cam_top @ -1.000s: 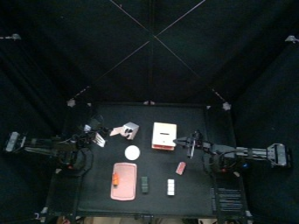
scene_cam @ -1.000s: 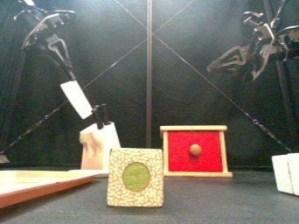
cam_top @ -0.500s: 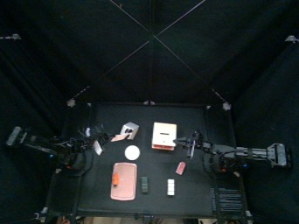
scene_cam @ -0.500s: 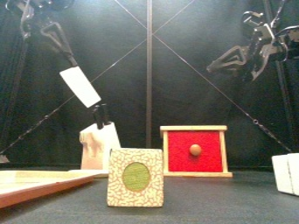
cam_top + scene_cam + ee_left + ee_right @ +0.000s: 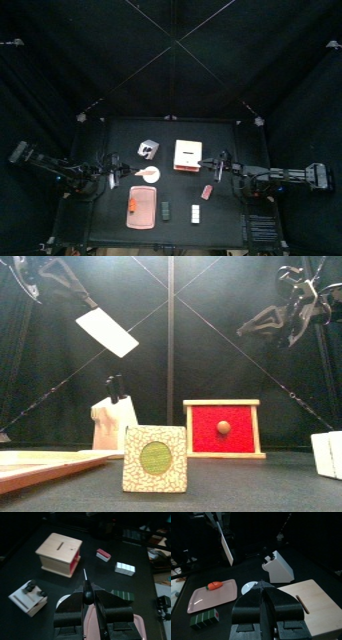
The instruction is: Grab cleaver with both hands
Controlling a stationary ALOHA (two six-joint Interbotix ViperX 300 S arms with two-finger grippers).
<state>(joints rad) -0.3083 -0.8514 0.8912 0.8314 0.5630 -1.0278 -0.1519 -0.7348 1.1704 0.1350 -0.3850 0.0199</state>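
- Black curtains all round, small black table [image 5: 241, 140]; knife block [image 5: 114, 421] near left, red-fronted box [image 5: 223, 428] mid-table
- Change over the last second: the cleaver [image 5: 107, 332] was hanging just above the knife block; it now sits high and further to the front, well clear of the block, white blade tilted with its far corner down to the right
- Left gripper [image 5: 70, 286] is clamped on the cleaver's handle; in its wrist view the blade shows edge-on, running out between the jaws
- Right gripper [image 5: 251, 326] has not shifted; high on the right, jaws pressed together, nothing in them; well apart from the cleaver
- Right wrist view sees the blade hanging off to its side, not in reach
- Judgement: draw from the block looks complete, one hand on; second hand not yet on; the right pincer would need to open and the two arms to meet mid-table
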